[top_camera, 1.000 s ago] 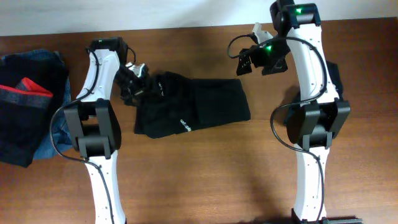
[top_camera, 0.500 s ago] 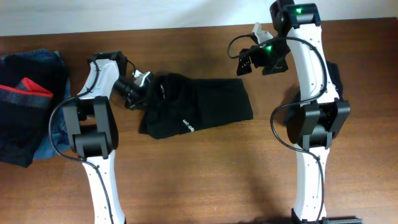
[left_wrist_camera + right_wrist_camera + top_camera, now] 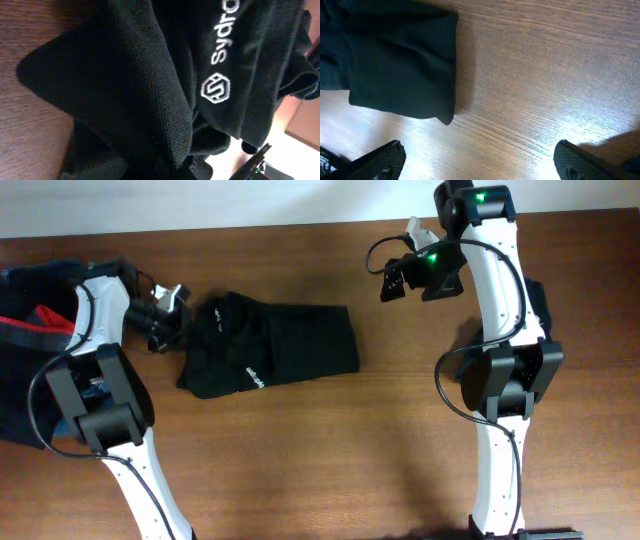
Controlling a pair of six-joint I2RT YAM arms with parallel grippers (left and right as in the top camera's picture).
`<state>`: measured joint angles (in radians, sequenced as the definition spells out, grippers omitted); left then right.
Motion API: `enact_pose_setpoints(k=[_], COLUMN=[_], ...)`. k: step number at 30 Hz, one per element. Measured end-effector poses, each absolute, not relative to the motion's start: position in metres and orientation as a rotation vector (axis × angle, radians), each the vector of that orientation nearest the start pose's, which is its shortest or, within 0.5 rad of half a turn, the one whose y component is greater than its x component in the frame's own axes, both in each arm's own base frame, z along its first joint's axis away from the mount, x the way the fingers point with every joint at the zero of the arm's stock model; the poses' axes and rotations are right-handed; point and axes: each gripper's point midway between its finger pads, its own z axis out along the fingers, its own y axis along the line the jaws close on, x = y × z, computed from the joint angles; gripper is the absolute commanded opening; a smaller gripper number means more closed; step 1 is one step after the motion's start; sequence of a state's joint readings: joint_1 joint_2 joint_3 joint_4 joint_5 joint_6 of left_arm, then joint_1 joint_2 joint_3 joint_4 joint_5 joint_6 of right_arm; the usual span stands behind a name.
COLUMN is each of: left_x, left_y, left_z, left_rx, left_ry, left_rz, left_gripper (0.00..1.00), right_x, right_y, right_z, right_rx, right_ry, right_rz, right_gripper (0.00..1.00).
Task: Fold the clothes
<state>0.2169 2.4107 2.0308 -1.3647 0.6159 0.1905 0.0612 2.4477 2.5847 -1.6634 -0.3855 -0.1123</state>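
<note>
The clothes in view are a black shirt (image 3: 270,350) with small white logo marks, lying bunched on the wooden table (image 3: 330,450) left of centre. My left gripper (image 3: 172,315) is at the shirt's upper-left edge and is shut on its fabric. In the left wrist view the shirt (image 3: 125,75) fills the frame, its white hexagon logo (image 3: 216,89) facing up, and the folds bury my left gripper (image 3: 165,167). My right gripper (image 3: 392,280) hangs open above bare wood to the right of the shirt. The right wrist view shows the shirt's corner (image 3: 395,55) beyond my open right gripper (image 3: 477,162).
At the far left lies a pile with a red-striped black piece (image 3: 45,318) and blue denim (image 3: 25,280), right beside the left arm. A dark piece of fabric (image 3: 541,300) shows behind the right arm. The table's back edge (image 3: 300,222) runs along the top.
My left gripper shut on the shirt's upper-left edge and dragged the whole shirt leftward toward the pile. The right arm stayed still and open.
</note>
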Motion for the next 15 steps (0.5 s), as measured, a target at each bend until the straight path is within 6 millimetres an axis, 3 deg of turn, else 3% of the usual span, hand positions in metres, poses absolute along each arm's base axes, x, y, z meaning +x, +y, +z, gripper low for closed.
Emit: enact_pose_setpoints(k=[4, 8, 10, 12, 15], left_x=[0.448, 0.463, 0.47, 0.472, 0.472], left_y=[-0.011, -0.035, -0.067, -0.095, -0.146], left_z=[0.059, 0.096, 0.127, 0.144, 0.157], left_rx=[-0.078, 0.058, 0.199, 0.303, 0.462], left_ry=[2.997, 2.923, 2.857, 2.817, 2.78], left_rz=[-0.952, -0.886, -0.854, -0.828, -0.741], left_gripper=[0.01, 0.01, 0.01, 0.01, 0.01], right_x=[0.462, 0.462, 0.461, 0.459, 0.456], right_y=[0.093, 0.093, 0.093, 0.093, 0.093], right_z=[0.142, 0.142, 0.142, 0.142, 0.142], right_rx=[-0.275, -0.276, -0.274, -0.273, -0.27], right_ry=[3.024, 3.024, 3.028, 3.036, 3.048], right_rz=[0.59, 0.59, 0.591, 0.593, 0.595], right_gripper=[1.0, 1.0, 1.0, 1.0, 0.99])
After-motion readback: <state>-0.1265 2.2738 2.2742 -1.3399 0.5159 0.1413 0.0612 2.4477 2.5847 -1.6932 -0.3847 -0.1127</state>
